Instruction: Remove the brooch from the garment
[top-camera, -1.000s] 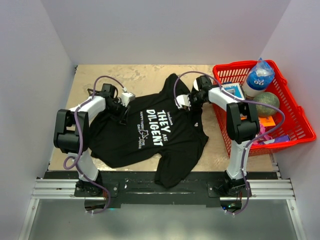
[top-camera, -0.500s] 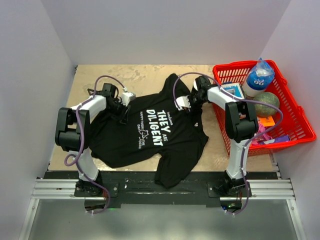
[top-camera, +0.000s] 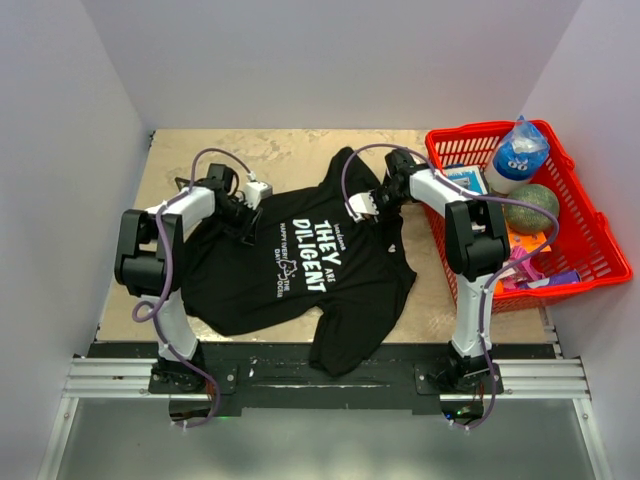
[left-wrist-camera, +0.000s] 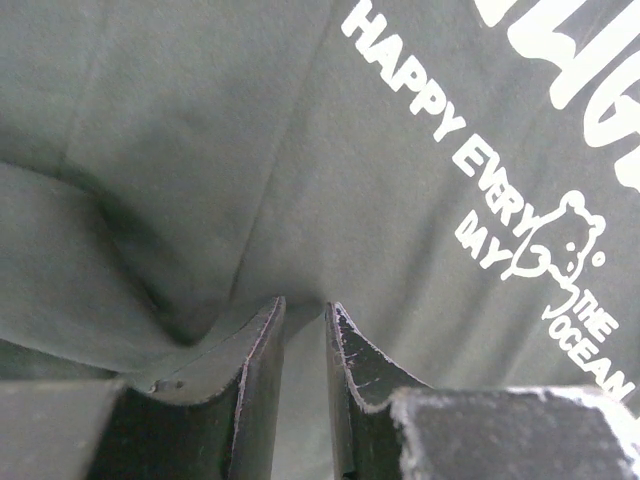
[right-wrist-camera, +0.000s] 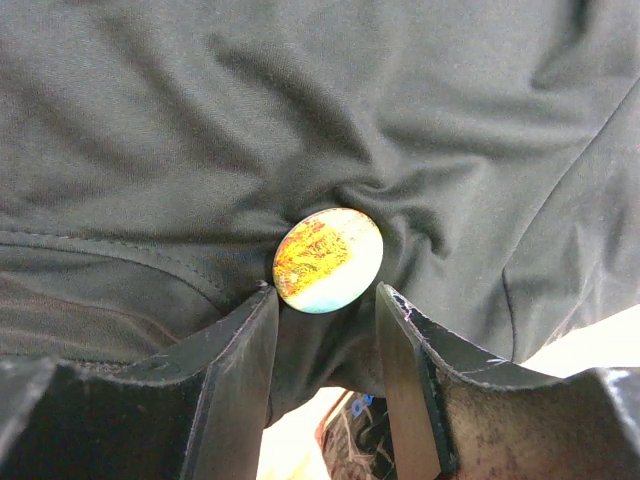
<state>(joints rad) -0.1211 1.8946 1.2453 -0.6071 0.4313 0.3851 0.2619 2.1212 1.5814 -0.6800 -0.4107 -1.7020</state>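
Note:
The garment (top-camera: 300, 290), a black T-shirt with white lettering, lies spread on the table. The brooch (right-wrist-camera: 328, 260) is a round badge with an orange, yellow and white face, pinned near the shirt's right shoulder. It is not visible in the top view. My right gripper (right-wrist-camera: 327, 295) (top-camera: 374, 212) has its fingertips against the badge's lower edges, with the jaws part open and the fabric still lying on the table. My left gripper (left-wrist-camera: 304, 305) (top-camera: 246, 228) is slightly open just over the shirt (left-wrist-camera: 250, 150) beside the small lettering.
A red basket (top-camera: 590, 255) at the right holds a water bottle (top-camera: 518, 152), a green round fruit (top-camera: 535, 203) and other items, close to the right arm. Bare tan table (top-camera: 270, 150) lies behind the shirt. White walls stand on three sides.
The right arm's wrist and elbow have shifted slightly left and farther back, with the gripper still at the shirt's shoulder. The left arm has barely moved.

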